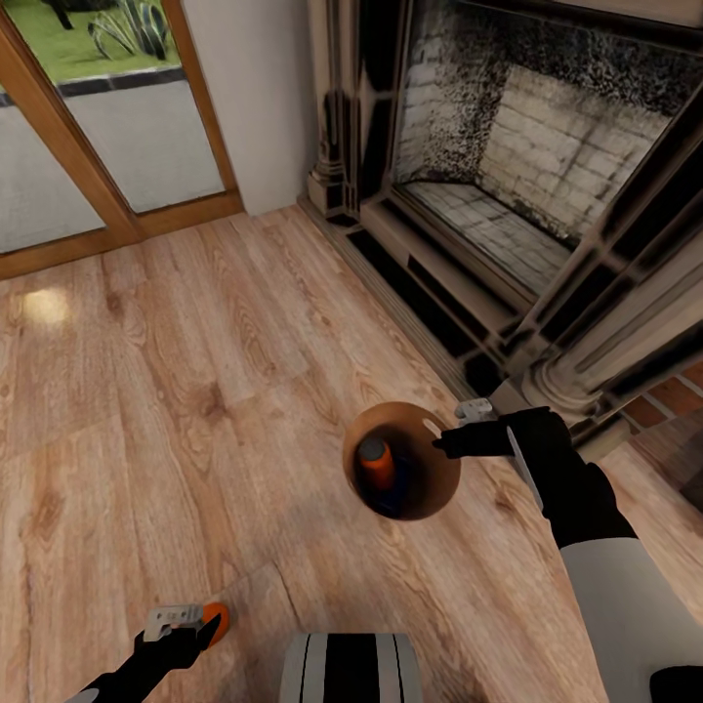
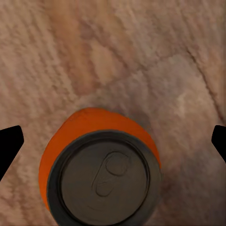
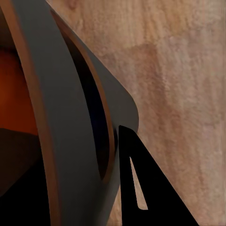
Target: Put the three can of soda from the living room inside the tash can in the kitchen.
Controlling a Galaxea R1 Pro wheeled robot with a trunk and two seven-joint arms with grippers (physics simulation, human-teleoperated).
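The tash can [image 1: 430,488], grey outside with a tan-brown rim and inside, is held up off the pale wood floor. Inside it are an orange can of soda [image 1: 376,461] and a dark blue one [image 1: 395,500]. My right gripper [image 1: 441,445] is shut on the bin's rim; in the right wrist view a black finger [image 3: 141,188] lies against the grey wall [image 3: 70,117]. The second orange can [image 1: 219,619] stands on the floor at lower left. My left gripper [image 1: 200,627] is open above it, and the can's grey top [image 2: 106,181] shows between the spread fingertips [image 2: 9,141].
A stone fireplace [image 1: 527,186] with a raised hearth ledge [image 1: 430,283] stands close behind the bin and my right arm. A wood-framed glass door [image 1: 98,156] is at the back left. Open plank floor [image 1: 195,371] lies between. My trunk [image 1: 351,669] is at the bottom.
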